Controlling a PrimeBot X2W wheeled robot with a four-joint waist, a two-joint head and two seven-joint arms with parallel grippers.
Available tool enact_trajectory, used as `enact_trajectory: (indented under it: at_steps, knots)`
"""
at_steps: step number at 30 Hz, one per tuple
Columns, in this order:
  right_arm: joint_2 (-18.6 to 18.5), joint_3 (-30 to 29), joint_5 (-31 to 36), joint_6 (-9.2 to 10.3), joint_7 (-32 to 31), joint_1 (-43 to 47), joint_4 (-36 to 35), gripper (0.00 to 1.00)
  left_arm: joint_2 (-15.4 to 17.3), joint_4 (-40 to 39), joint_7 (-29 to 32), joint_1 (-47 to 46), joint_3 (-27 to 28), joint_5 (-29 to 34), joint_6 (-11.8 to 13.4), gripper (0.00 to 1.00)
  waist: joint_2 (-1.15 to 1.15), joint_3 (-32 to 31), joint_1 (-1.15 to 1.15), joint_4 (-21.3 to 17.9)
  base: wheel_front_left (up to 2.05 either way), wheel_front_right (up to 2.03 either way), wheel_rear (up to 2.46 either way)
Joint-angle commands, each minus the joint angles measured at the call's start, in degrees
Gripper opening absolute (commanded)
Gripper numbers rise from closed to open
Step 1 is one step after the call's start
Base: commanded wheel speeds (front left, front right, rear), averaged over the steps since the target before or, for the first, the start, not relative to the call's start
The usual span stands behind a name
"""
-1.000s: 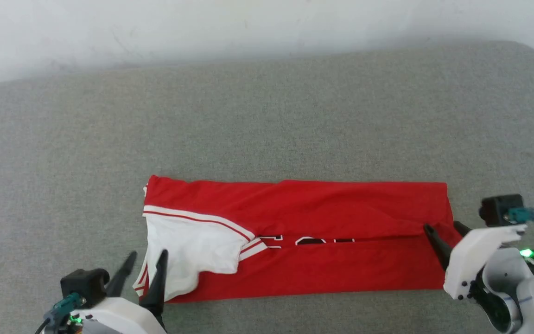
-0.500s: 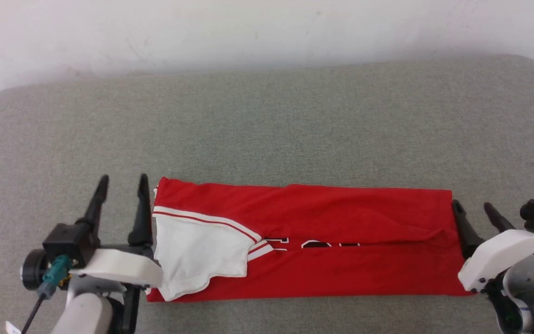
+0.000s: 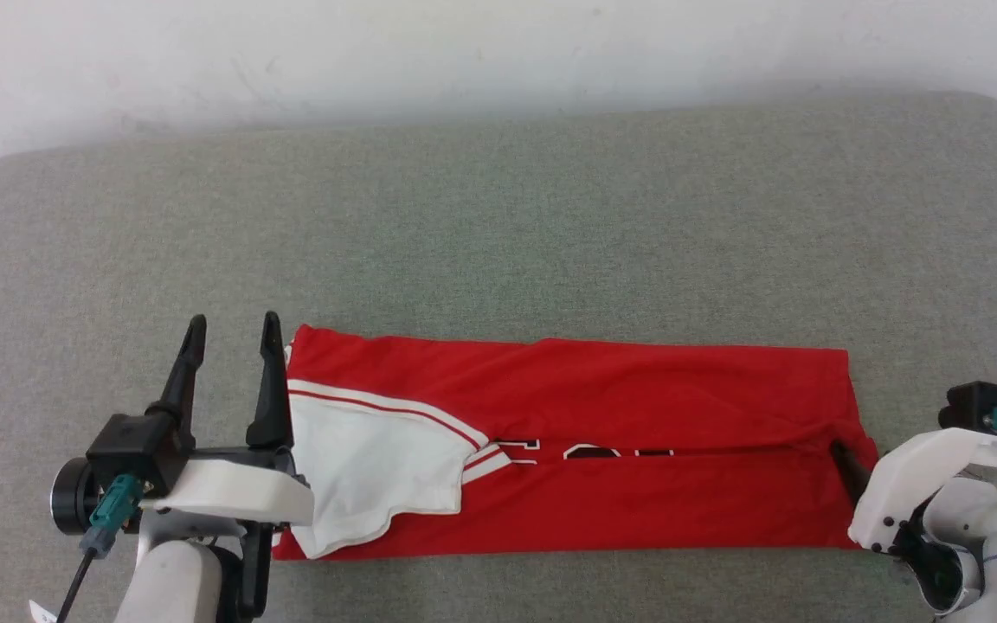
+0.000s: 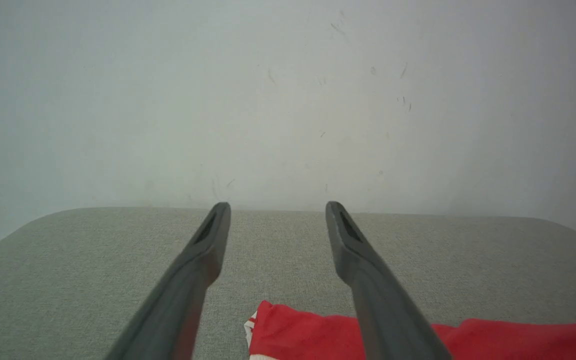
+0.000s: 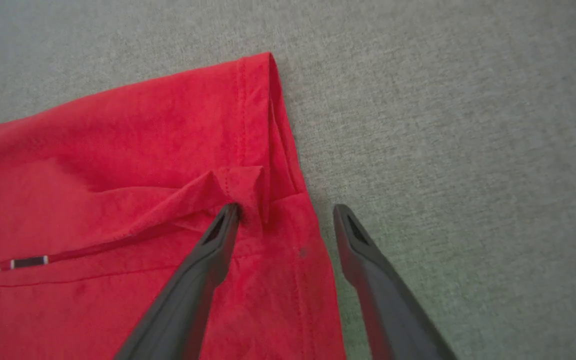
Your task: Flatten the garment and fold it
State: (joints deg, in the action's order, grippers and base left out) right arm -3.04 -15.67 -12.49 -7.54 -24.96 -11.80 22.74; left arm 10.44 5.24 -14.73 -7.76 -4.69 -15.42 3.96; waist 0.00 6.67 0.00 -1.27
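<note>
The garment [image 3: 637,398] is lying across the near middle of a grey padded surface [image 3: 498,216], folded into a long red band running left to right. Its white sleeve [image 3: 377,459] is spread over the left end, and a strip of black lettering [image 3: 585,450] is peeking out along the centre fold. At the left end, the left gripper [image 3: 233,318] is reaching out from its pale forearm. Its two dark fingers are pointing away towards the pale wall [image 3: 464,52] and are roughly level over the padding. The jaws are standing wide apart with nothing between them but air. The right-hand finger is running just beside the garment's left edge, and the other is sitting over bare grey fabric. At the right end, the right arm is coming in from the near right corner, wrist bent, so that the right gripper [image 5: 286,207] is angling down and leftwards towards the hem. Its jaws are also spread wide and gripping nothing. One fingertip is hovering above a small raised pleat where the fold meets the hem. The other is hanging over the grey padding just past the garment's right edge, so the gripper is straddling that edge.
</note>
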Motion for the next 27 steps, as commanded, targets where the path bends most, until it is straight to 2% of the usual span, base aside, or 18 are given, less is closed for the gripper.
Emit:
enact_trajectory:
  at_steps: [1, 7, 8, 9, 10, 11, 12, 19, 27]
  knots:
    - [0.15, -0.23, 0.79, 0.05, -1.48, -1.26, 1.28, 1.0, -0.55, 0.5, -0.26, -0.44, 0.67, 1.02, -0.84, 1.0, 0.0, 0.23, 0.0, 0.15, 0.0, 0.0, 0.0]
    - [0.15, -0.6, 1.16, 0.05, -7.01, -3.25, 5.66, 1.0, -2.31, 1.89, -0.27, -0.64, 2.73, 2.82, -3.15, 1.0, 0.0, 0.58, 0.0, 0.59, 0.0, 0.0, 0.0]
    - [0.15, -0.24, 0.74, 0.05, -8.07, -3.37, 6.22, 0.97, -2.54, 2.14, -0.27, -0.66, 3.02, 3.03, -3.52, 1.0, 0.0, 0.57, 0.0, 0.61, 0.0, 0.0, 0.0]
    - [0.15, 0.15, 0.49, 0.05, -8.75, -3.48, 6.45, 0.71, -2.76, 2.32, -0.27, -0.67, 3.32, 3.26, -3.83, 1.0, 0.0, 0.55, 0.0, 0.62, 0.0, 0.0, 0.0]
    - [0.15, 0.5, 0.49, 0.05, -8.97, -3.57, 6.38, 0.38, -2.98, 2.4, -0.27, -0.67, 3.63, 3.51, -4.06, 1.0, 0.0, 0.54, 0.0, 0.61, 0.0, 0.0, 0.0]
    - [0.15, 0.86, 0.57, 0.05, -9.06, -3.66, 6.19, 0.22, -3.22, 2.44, -0.27, -0.63, 3.91, 3.74, -4.26, 1.0, 0.0, 0.54, 0.0, 0.59, 0.0, 0.0, 0.0]
    - [0.16, 1.07, 0.57, 0.05, -9.0, -3.78, 5.96, 0.0, -3.45, 2.48, -0.27, -0.59, 4.17, 3.95, -4.47, 1.0, 0.0, 0.54, 0.0, 0.55, 0.0, 0.0, 0.0]
    - [0.16, -1.19, 4.49, 0.05, -7.47, -3.65, 3.51, 0.0, -4.62, 3.18, -0.27, -0.28, 5.52, 5.05, -5.91, 1.0, 0.0, 0.42, 0.0, 0.42, 0.0, 0.0, 0.0]
    - [0.16, -12.12, 15.14, 0.05, -2.31, -4.33, -0.17, 0.0, -5.28, 2.72, -0.27, -0.01, 7.33, 6.14, -6.93, 1.0, 0.0, 0.83, 0.0, 0.28, 0.0, 0.0, 0.0]
